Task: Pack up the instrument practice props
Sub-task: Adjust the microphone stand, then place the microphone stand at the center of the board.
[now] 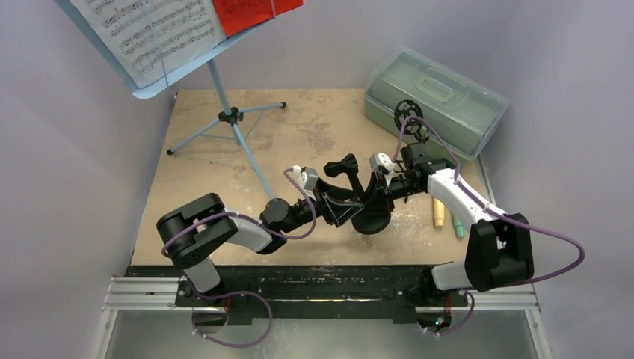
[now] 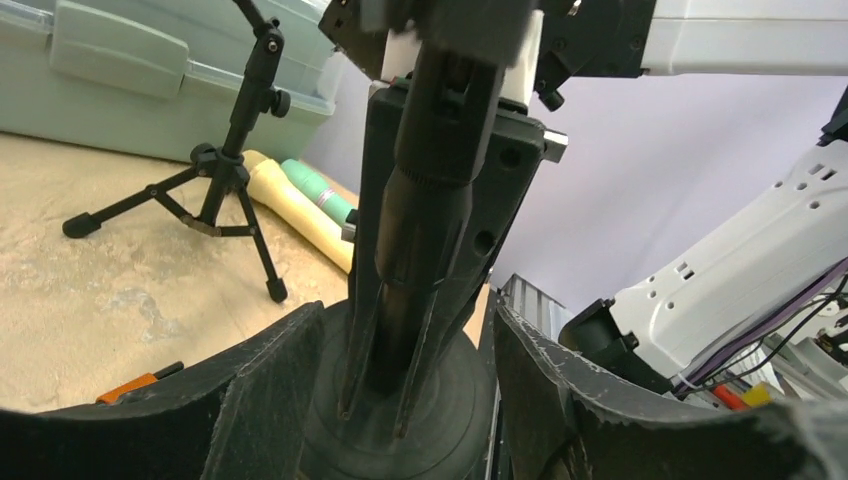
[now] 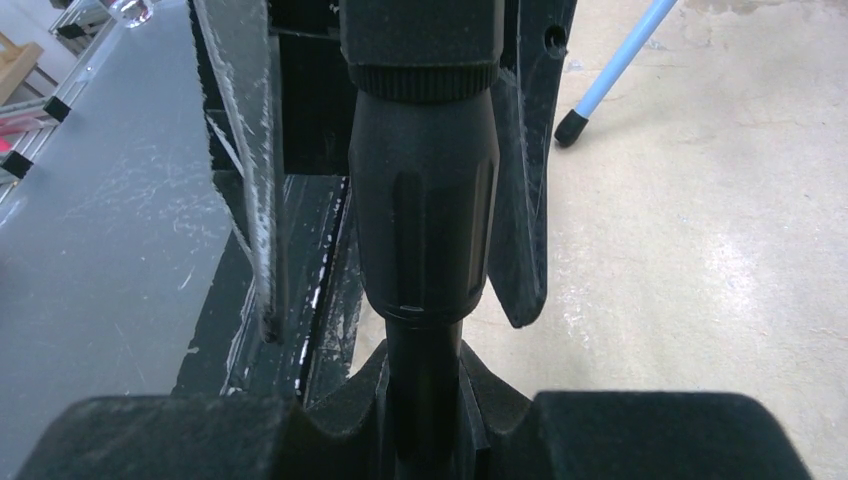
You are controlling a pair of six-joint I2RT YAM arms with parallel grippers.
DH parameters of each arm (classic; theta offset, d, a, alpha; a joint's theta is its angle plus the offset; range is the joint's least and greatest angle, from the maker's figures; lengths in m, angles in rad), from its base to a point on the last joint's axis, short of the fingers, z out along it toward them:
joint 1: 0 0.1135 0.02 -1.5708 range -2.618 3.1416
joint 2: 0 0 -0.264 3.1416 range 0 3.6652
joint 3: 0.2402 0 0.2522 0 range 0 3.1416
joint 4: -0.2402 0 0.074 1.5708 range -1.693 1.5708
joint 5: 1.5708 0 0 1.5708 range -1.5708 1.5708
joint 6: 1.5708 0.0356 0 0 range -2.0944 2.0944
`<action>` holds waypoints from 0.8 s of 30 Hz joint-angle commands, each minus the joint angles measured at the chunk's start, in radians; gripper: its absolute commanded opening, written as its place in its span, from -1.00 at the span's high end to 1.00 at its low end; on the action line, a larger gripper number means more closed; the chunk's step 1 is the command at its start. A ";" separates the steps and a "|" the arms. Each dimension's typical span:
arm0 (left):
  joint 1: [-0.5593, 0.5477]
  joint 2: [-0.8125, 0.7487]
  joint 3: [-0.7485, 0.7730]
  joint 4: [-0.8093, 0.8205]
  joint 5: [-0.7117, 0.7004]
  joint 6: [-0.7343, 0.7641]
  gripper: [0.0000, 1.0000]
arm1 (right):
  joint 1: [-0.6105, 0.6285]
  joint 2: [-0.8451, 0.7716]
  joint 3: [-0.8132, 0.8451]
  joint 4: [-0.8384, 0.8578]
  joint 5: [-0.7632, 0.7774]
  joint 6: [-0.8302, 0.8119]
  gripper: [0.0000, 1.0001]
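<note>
Left pincer: closing on the stem of the held mic holder, which is above the middle of the worktop, slightly toward the near edge. In the left wrist view, both of my left fingers are on either side of that stem.

Right pincer: set around the stem of the same holder. The right wrist view shows both fingers against the stem, so these jaws are clamped, not parted.

The top external view shows the sheet-music rack on its tripod at the far-left corner, carrying a white page and a red page. The right wrist view shows only one blue leg tip.

The tripod mic holder stands upright in front of the plastic case at the far-right corner. The left wrist view shows its three spread legs on the worktop.

The cream microphone and teal microphone lie side by side near the right edge. The top external view shows them with a small gap between them.
</note>
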 commanded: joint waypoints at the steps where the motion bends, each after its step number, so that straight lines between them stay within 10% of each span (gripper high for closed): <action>1: -0.003 0.013 0.045 0.161 0.011 -0.006 -0.20 | -0.003 -0.011 0.046 0.012 -0.067 0.005 1.00; 13: -0.003 0.032 0.099 0.149 -0.002 0.010 0.09 | -0.003 -0.001 0.046 0.015 -0.063 0.005 1.00; 19: 0.008 0.037 0.113 0.140 -0.022 0.005 1.00 | -0.003 -0.003 0.047 0.017 -0.055 0.009 0.98; 24: 0.057 -0.014 0.086 0.077 -0.051 -0.006 1.00 | -0.003 -0.019 0.063 0.046 0.014 0.087 -0.08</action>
